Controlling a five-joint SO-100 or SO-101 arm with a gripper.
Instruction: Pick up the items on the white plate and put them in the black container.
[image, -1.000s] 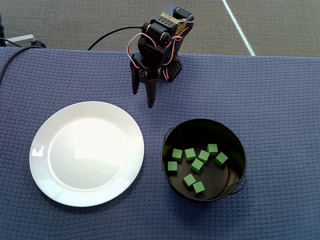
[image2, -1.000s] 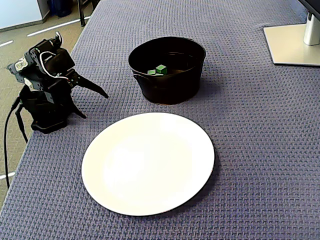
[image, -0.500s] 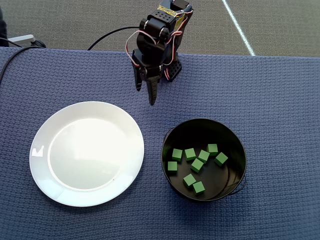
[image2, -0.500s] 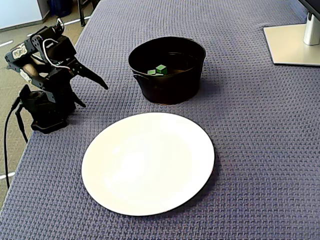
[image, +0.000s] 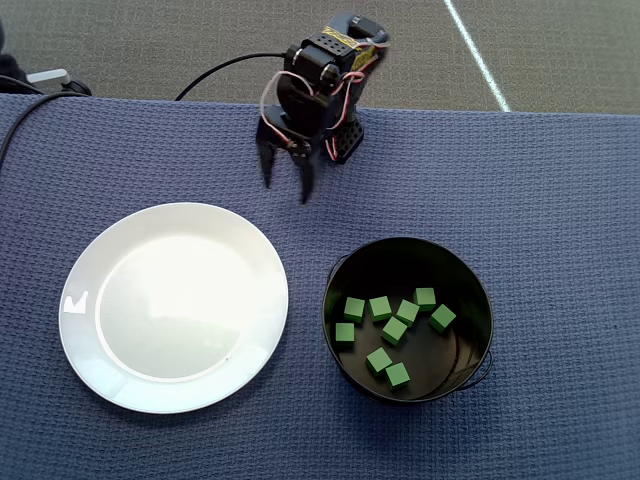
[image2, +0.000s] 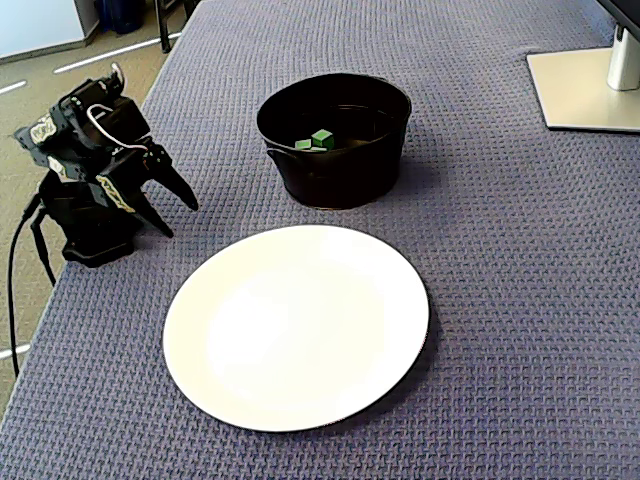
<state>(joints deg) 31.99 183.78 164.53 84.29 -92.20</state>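
The white plate (image: 173, 307) (image2: 297, 325) lies bare on the blue cloth, with nothing on it. Several green cubes (image: 393, 330) sit on the floor of the black container (image: 407, 241), which stands just right of the plate in the overhead view. In the fixed view only two cubes (image2: 321, 138) show over the container's wall (image2: 335, 175). My gripper (image: 285, 188) (image2: 178, 218) hangs open and empty near the arm's base, pointing down at the cloth. It is apart from both plate and container.
The arm's base (image2: 92, 235) stands at the cloth's edge with a black cable (image: 215, 72) trailing off the table. In the fixed view a grey monitor foot (image2: 585, 90) sits at the far right corner.
The gripper's fingers, already apart half a second ago, are still apart. The gripper has also tipped downward, closer to the base. Plate, container and cubes have not moved.
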